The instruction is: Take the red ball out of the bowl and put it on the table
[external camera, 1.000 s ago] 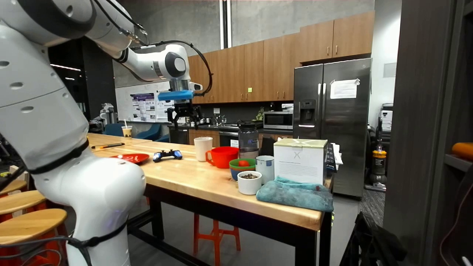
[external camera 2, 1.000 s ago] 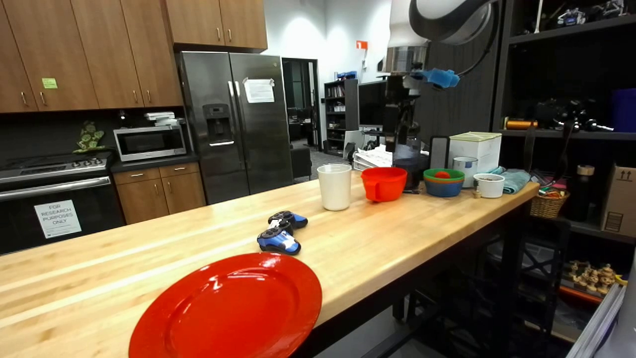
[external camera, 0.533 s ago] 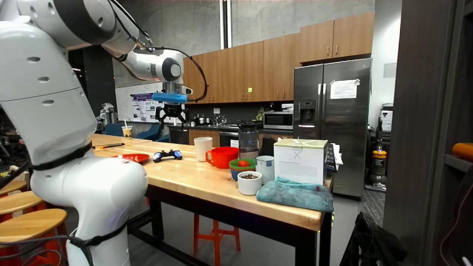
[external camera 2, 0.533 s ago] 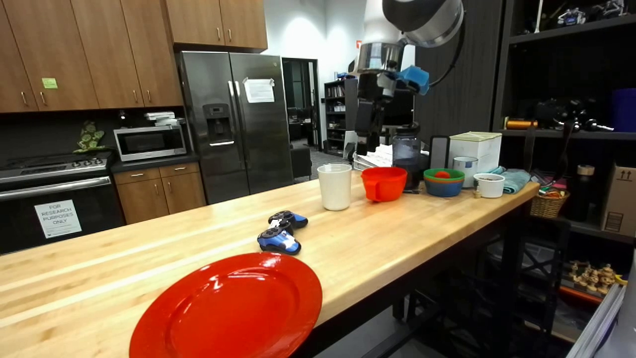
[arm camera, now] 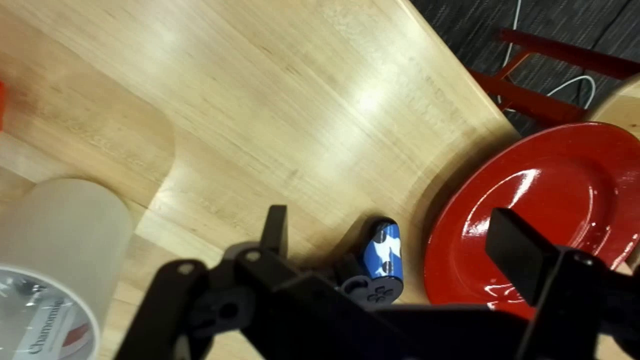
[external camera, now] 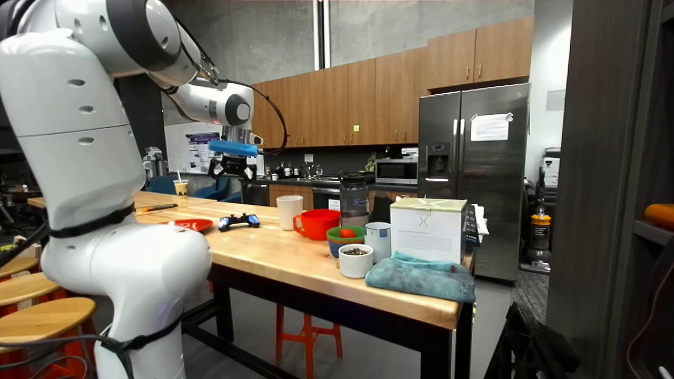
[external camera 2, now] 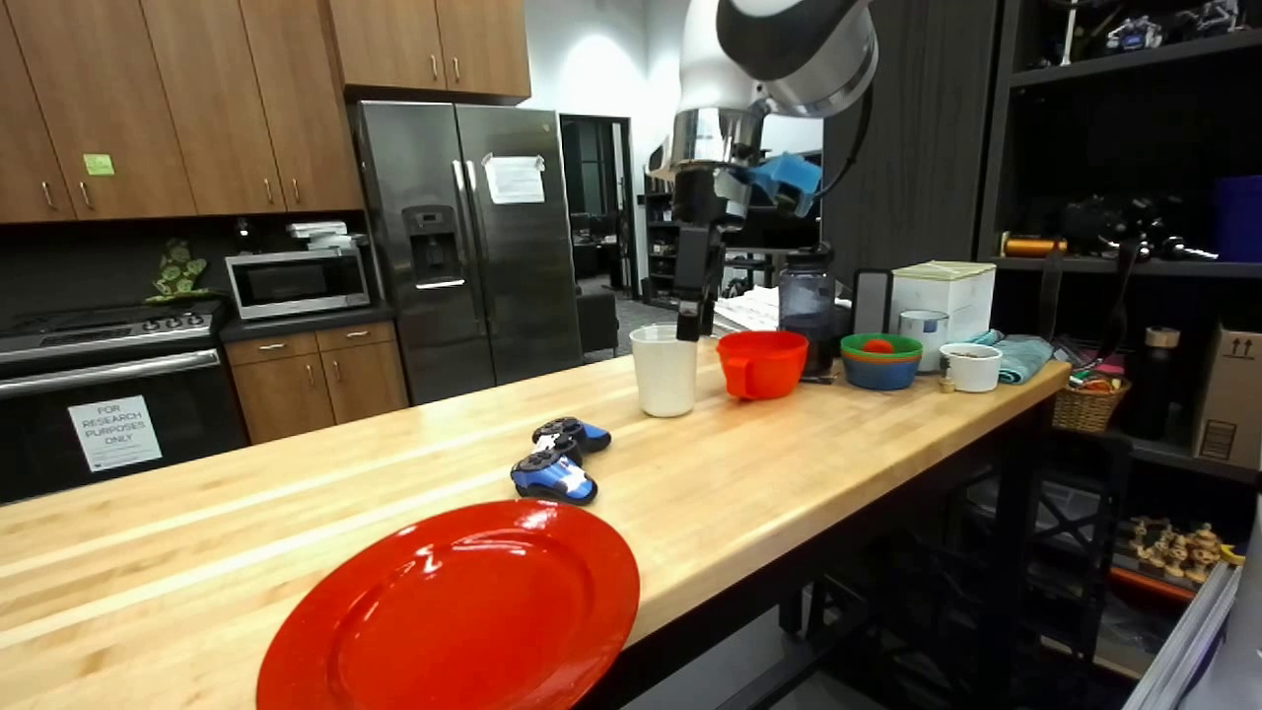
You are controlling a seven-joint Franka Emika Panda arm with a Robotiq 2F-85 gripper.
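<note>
Can see the pincer [arm camera: 391, 232] hanging above the butcher-block surface [external camera 2: 769, 463], fingertips downward, higher than the large red mug [external camera 2: 774, 357], to the left of that mug in both exterior views and well apart from it. Can see a wide gap between the fingers [arm camera: 276, 230], and in the wrist view, through that gap, part of a blue-and-white patterned game controller [arm camera: 386, 252], lying left of the red mug in both exterior views. Can find the small red ball [external camera 2: 876, 346] inside a green bowl [external camera 2: 909, 348] stacked above a blue bowl [external camera 2: 880, 377], near the red mug and right of it in both exterior views. Can place an upright, tall off-white cup [arm camera: 75, 220] near the red mug, apart from it, on the left in both exterior views, and from the wrist view can read "Chamomile" on a packet [arm camera: 42, 330] inside. Farther left of the red mug, well apart from it, can spot a glossy red plate [external camera 2: 463, 602] flat on the surface. Behind the red mug and to the right in both exterior views, can make out a dark water bottle [external camera: 354, 202]. Farther right of the red mug in both exterior views, can also pick out a small white bowl [external camera: 355, 267] of dark flaky bits [external camera: 356, 251], a white mug [external camera: 377, 246] with blue-grey patches, a white box [external camera: 426, 234] with a pale green lid and a bunched teal cloth [external camera: 421, 276].
</note>
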